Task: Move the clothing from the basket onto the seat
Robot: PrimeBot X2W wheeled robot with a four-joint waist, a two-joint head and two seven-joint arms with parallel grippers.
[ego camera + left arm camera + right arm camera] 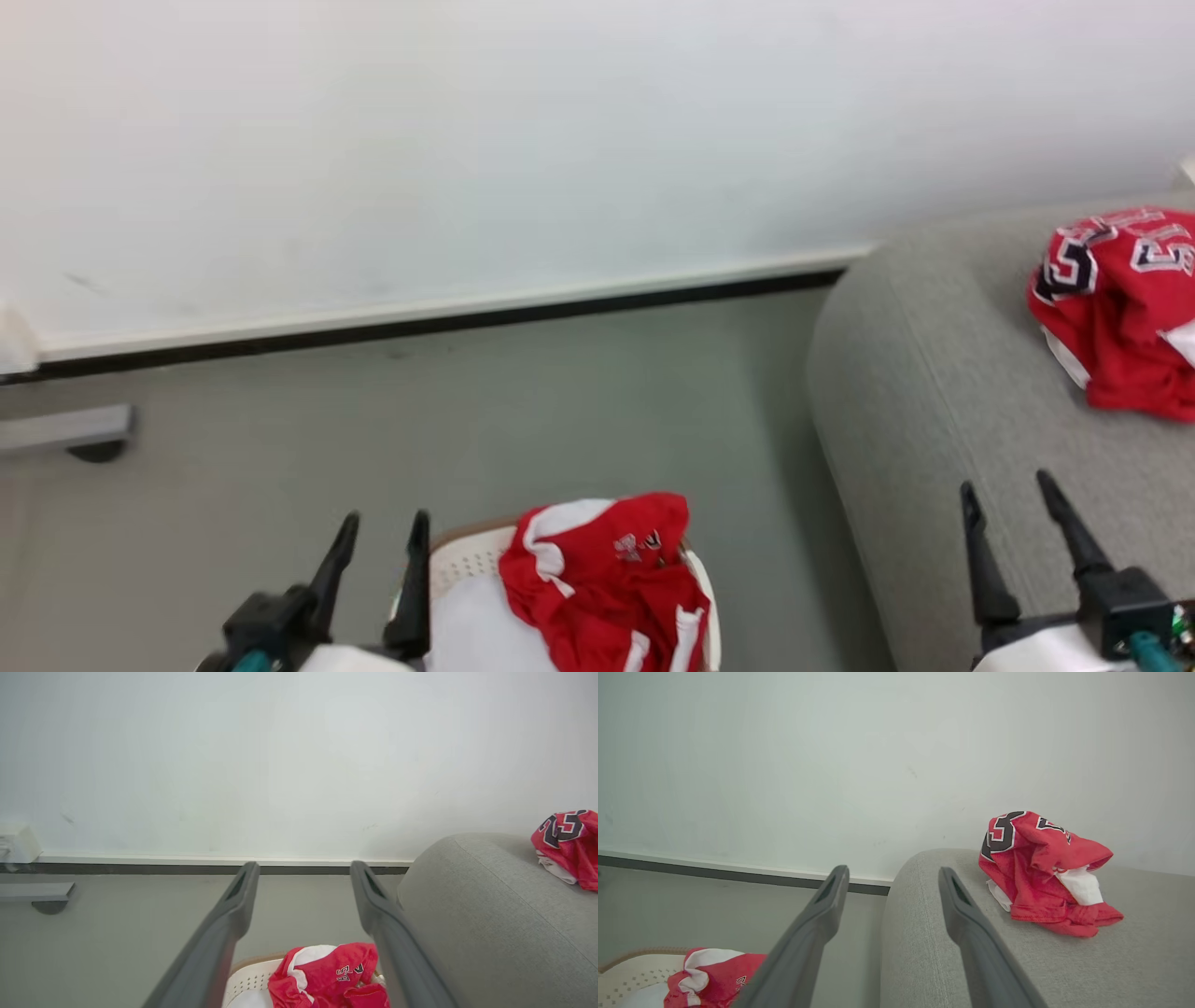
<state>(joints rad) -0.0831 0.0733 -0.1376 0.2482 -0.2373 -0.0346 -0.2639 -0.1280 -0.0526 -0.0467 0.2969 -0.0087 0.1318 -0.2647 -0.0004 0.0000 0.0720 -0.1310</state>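
A crumpled red piece of clothing (607, 583) with white trim lies in the white basket (467, 560) at the bottom centre; the same piece of clothing (327, 975) and basket (252, 977) appear in the left wrist view. A second red piece of clothing (1120, 303) with black-and-white numbers rests on the grey seat (934, 392) at the right; it is the clothing (1041, 872) lying on the seat (924, 933) in the right wrist view. My left gripper (383, 537) hangs open just left of the basket. My right gripper (1008, 504) stands open over the seat's front part, holding nothing.
A white wall (467, 140) with a pale skirting and dark strip runs across the back. Grey floor (467, 420) lies between basket and wall. A grey furniture foot (70, 434) sits at the far left.
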